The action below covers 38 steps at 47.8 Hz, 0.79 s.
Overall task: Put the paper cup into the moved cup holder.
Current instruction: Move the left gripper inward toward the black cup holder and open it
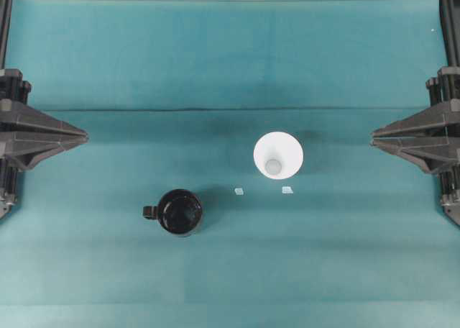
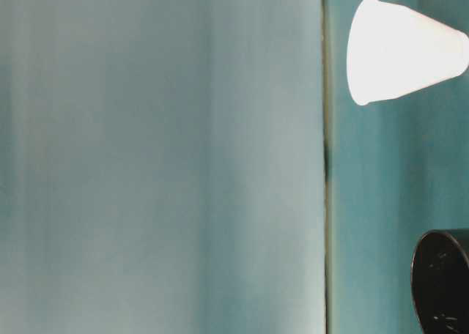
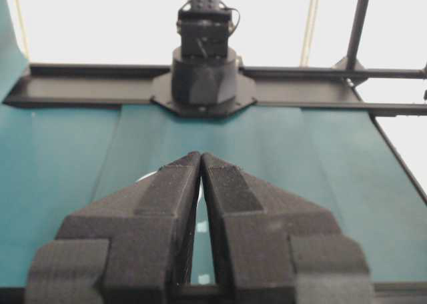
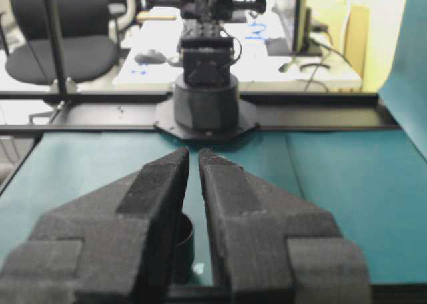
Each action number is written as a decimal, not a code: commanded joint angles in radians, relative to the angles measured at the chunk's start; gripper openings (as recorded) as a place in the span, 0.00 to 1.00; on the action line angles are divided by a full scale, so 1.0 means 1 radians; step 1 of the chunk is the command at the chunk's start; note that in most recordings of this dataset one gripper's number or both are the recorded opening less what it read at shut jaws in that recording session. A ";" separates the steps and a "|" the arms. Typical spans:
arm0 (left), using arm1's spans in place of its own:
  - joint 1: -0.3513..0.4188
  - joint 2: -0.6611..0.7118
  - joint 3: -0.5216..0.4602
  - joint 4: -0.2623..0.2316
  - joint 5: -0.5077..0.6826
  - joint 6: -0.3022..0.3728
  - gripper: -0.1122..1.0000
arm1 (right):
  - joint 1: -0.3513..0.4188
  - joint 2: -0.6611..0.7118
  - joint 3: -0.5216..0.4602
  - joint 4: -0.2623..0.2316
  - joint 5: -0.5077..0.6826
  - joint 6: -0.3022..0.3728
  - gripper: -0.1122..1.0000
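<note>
Plainly, the paper cup (image 1: 278,155) stands upright, mouth up, nearer the right gripper (image 1: 374,138) than the left gripper (image 1: 85,136) — both hold nothing, jaws nearly closed — with the cup holder (image 1: 180,212) leftward beyond it.

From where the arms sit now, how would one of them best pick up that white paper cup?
Probably by its side wall, just under the rim. The paper cup stands upright, mouth open upward, nearer the right gripper, so that arm could come in level from the right. The wall tapers downward, so a higher, gentle pinch should slip less.
</note>
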State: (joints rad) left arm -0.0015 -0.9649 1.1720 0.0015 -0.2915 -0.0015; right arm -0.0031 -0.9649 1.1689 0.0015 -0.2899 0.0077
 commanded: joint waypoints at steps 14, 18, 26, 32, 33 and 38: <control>-0.031 0.014 -0.028 0.012 0.063 -0.018 0.10 | 0.028 0.034 -0.044 0.014 0.109 0.020 0.07; -0.038 0.023 -0.034 0.012 0.135 -0.041 0.10 | 0.029 0.034 -0.052 0.014 0.133 0.021 0.07; -0.072 0.074 -0.046 0.012 0.337 -0.152 0.10 | 0.029 0.034 -0.054 0.014 0.156 0.023 0.07; -0.100 0.120 -0.048 0.012 0.419 -0.230 0.10 | 0.028 0.035 -0.057 0.014 0.175 0.025 0.07; -0.104 0.126 -0.046 0.012 0.419 -0.236 0.10 | 0.029 0.034 -0.057 0.014 0.176 0.025 0.07; -0.126 0.169 -0.049 0.012 0.419 -0.249 0.10 | 0.029 0.034 -0.057 0.014 0.186 0.025 0.07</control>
State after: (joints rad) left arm -0.1089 -0.8299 1.1459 0.0107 0.1289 -0.2485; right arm 0.0230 -0.9388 1.1382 0.0123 -0.1058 0.0230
